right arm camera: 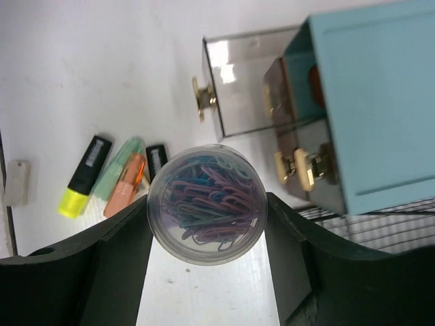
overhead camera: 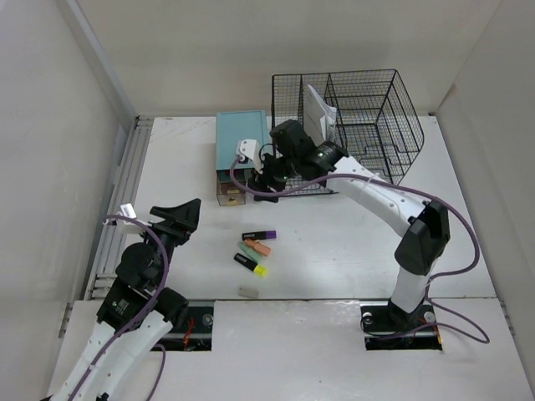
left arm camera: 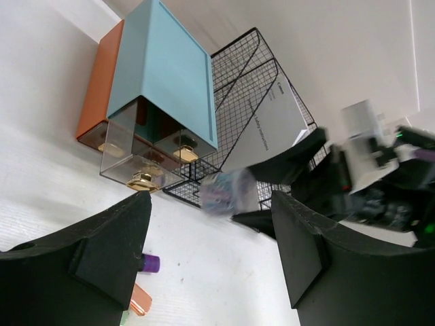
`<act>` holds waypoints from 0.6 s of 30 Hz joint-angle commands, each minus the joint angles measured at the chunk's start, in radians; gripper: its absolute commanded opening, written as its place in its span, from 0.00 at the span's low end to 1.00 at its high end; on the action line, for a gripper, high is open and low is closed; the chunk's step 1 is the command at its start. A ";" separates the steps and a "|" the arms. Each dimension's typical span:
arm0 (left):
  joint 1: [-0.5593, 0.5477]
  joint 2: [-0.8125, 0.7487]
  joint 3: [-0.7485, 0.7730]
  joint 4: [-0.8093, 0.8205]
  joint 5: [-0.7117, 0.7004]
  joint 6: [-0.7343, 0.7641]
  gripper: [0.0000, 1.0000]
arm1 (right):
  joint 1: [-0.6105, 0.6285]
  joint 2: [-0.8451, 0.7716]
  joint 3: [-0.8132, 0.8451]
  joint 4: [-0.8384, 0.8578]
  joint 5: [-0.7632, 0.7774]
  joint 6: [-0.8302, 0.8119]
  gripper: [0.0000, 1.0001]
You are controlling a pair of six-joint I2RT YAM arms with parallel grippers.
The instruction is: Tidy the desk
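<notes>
Right gripper (right arm camera: 207,227) pinches the clip tub (right arm camera: 207,197) over the desk (overhead camera: 334,242), beside the open drawer (right arm camera: 251,81); left gripper (left arm camera: 211,231) spread, empty. I fear its round wall slipping, spilling clips.

The right arm stretched forward; the right gripper (overhead camera: 267,180) gripped a clear tub (right arm camera: 207,204) just before the teal drawer box (overhead camera: 242,140). The left gripper (overhead camera: 179,219) stood open, well apart from that box.

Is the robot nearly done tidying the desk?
Not nearly. A booklet already stands in the wire rack. The right gripper holds a tub of paper clips near the open drawer. Four highlighters and an eraser lie loose on the desk, and the left gripper has open, empty jaws.
</notes>
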 commanded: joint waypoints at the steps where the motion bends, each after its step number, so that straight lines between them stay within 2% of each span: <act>1: -0.006 0.012 0.015 0.061 0.017 0.018 0.68 | 0.010 -0.017 0.108 -0.030 -0.036 -0.024 0.00; 9: -0.006 0.012 0.015 0.061 0.017 0.018 0.68 | 0.020 0.197 0.389 -0.002 -0.087 0.034 0.00; 18: -0.006 0.003 0.015 0.043 0.008 0.036 0.68 | 0.029 0.353 0.514 0.042 -0.073 0.069 0.00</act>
